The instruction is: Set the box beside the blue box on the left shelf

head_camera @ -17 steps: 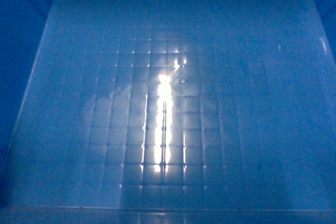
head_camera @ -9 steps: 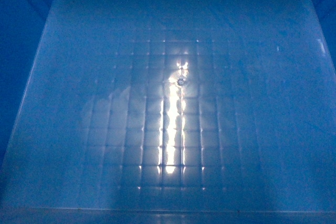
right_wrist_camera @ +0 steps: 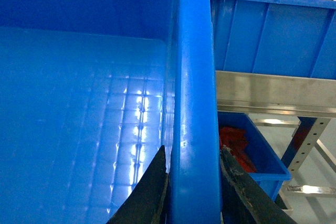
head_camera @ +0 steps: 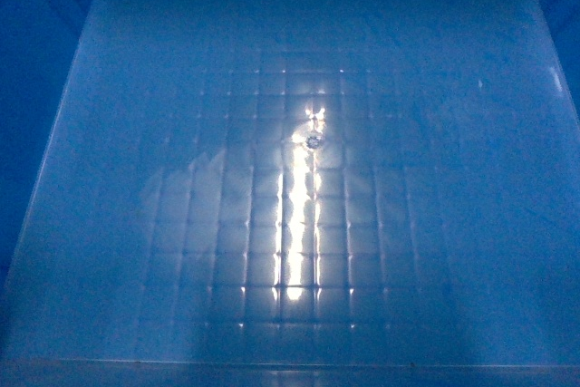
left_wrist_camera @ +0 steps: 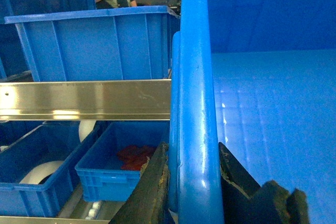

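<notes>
— Where is the box (head_camera: 299, 178) now?

— Held up between both arms, its gridded floor filling the head view. The left gripper (left_wrist_camera: 193, 182) is clamped on the rim of its left wall, one finger outside, one inside. The right gripper (right_wrist_camera: 193, 182) grips the right wall the same way.

— What lies around it?

— On the left, a metal rail (left_wrist_camera: 84, 99) with another blue crate (left_wrist_camera: 94, 40) above it and a small bin (left_wrist_camera: 118, 161) holding something red below. On the right, a similar rail (right_wrist_camera: 273, 94).
</notes>
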Motion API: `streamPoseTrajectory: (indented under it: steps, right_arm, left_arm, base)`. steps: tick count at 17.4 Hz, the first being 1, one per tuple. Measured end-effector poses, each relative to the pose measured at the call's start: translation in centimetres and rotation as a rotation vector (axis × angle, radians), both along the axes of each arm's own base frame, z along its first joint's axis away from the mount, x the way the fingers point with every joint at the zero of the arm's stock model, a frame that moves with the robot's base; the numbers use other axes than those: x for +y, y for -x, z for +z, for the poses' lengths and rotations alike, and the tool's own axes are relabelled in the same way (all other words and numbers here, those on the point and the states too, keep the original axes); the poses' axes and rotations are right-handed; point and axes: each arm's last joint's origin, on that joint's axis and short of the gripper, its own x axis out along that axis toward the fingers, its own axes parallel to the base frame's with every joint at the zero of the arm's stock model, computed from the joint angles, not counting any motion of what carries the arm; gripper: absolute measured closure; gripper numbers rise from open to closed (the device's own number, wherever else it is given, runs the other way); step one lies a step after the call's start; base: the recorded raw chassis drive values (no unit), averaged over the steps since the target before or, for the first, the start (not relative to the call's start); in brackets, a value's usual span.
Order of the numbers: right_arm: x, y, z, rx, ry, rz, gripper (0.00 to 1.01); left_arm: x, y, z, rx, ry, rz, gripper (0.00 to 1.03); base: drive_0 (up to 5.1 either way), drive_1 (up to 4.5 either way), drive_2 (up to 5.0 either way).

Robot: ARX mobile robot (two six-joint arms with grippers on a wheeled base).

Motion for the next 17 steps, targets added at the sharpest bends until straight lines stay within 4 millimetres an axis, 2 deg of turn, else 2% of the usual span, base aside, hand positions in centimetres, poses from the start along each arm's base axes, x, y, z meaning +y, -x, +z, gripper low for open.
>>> streamPoseTrajectory:
  steps: [17]
  right_arm:
    - [0.00, 0.00, -0.01, 0.001, 0.001, 0.000, 0.80]
  left_arm:
    - [0.00, 0.00, 0.00, 0.000, 0.000, 0.000, 0.84]
  base:
    - [0.0, 0.00, 0.0]
